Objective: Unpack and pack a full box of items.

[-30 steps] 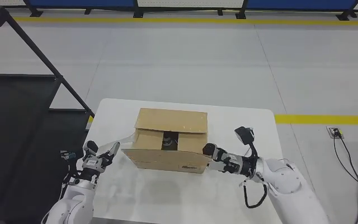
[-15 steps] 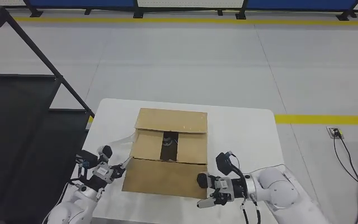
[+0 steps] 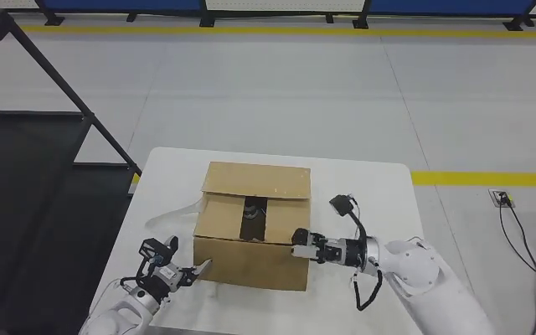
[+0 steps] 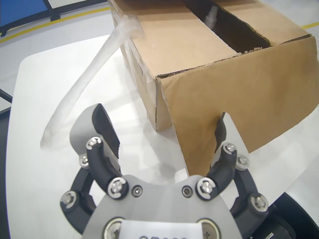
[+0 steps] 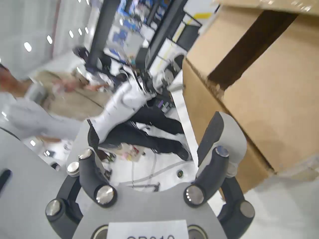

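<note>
Our left gripper [image 4: 159, 119] stands wide open. The box's front flap [image 4: 249, 95] hangs down right ahead of it, with the flap's lower corner reaching in between the fingers. The box [image 3: 255, 180] sits just beyond on the table [image 3: 368, 193], its top split by a dark gap with a white item [image 4: 211, 17] inside. A loose tape strip [image 4: 87, 75] droops from the box's far corner down beside this gripper. Our right gripper [image 5: 154, 123] is wide too, with one finger close by the box's near corner.

Box [image 4: 139, 65] contents mostly out of sight beneath its flaps [image 4: 172, 43], one unidentifiable white item [image 4: 211, 19] between
</note>
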